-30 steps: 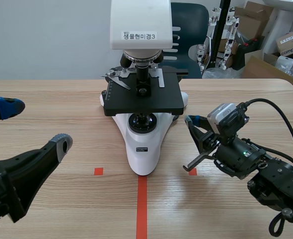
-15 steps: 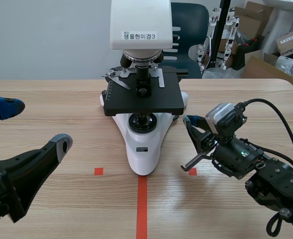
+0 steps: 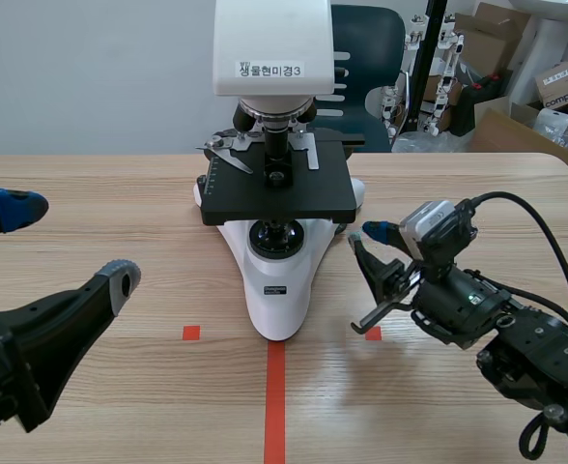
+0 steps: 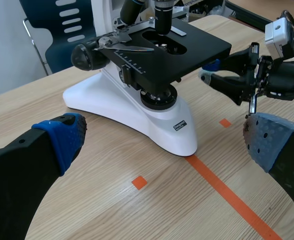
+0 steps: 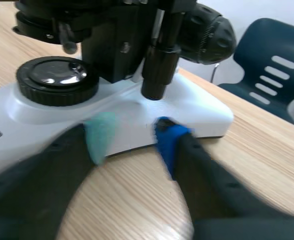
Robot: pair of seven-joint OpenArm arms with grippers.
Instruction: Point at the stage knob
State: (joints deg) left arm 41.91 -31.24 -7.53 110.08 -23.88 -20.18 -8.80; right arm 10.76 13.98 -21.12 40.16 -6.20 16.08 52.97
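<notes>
Pointing done: my right gripper (image 5: 133, 135), fingers parted and empty, faces the stage knob (image 5: 156, 75) at its twelve o'clock; next, I'd draw back.

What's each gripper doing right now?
Left gripper: wide open, holding nothing.
Right gripper: open, fingers a little apart, holding nothing.

Pale wall (image 3: 91, 77), blue chair (image 3: 366, 43), cardboard boxes (image 3: 506, 34)
</notes>
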